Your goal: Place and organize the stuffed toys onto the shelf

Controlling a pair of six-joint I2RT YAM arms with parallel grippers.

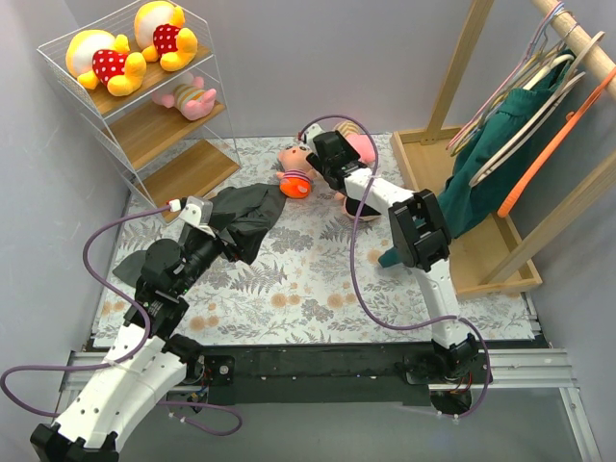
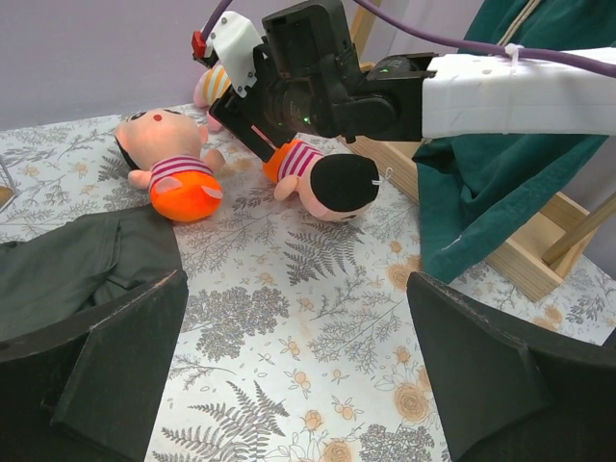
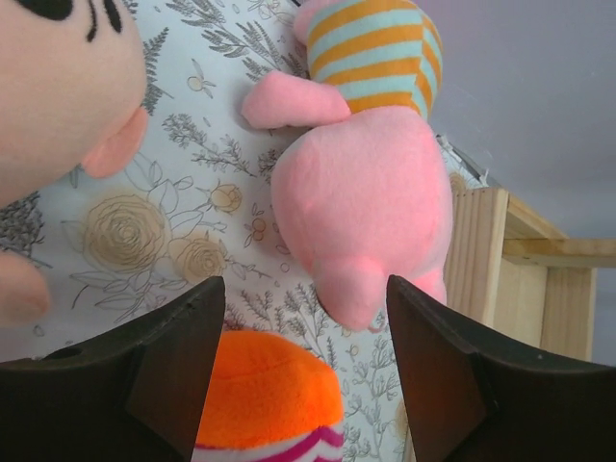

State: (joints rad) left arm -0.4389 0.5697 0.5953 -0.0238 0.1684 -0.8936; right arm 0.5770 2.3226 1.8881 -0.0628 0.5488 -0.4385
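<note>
The white wire shelf stands at the far left. Two yellow bears lie on its top board and a pink pig on the middle board. On the table lie a peach-orange doll, a second doll and a pink pig. My right gripper is open just above the second doll's orange bottom. My left gripper is open and empty, high over the table beside the dark grey cloth.
The dark grey cloth lies left of centre on the floral mat. A wooden clothes rack with hangers and a green garment stands at the right.
</note>
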